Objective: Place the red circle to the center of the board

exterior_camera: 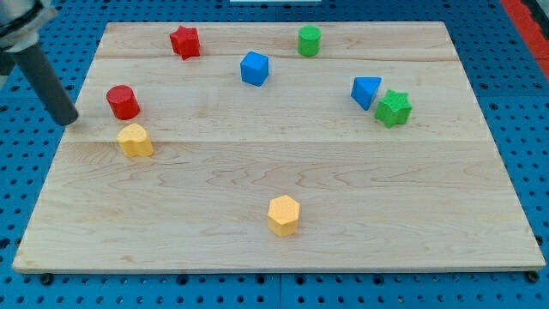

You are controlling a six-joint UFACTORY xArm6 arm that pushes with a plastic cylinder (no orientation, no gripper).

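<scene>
The red circle (123,102) is a short red cylinder near the left edge of the wooden board (343,197), well left of the board's centre. My tip (68,119) is at the end of the dark rod that comes down from the view's top left. It sits just left of the red circle, with a small gap between them, right at the board's left edge.
A yellow block (135,140) lies just below the red circle. A red star (184,41), blue cube (255,69) and green cylinder (309,40) lie along the top. A blue triangle (365,91) and green star (394,108) lie at the right. A yellow hexagon (284,215) lies at bottom centre.
</scene>
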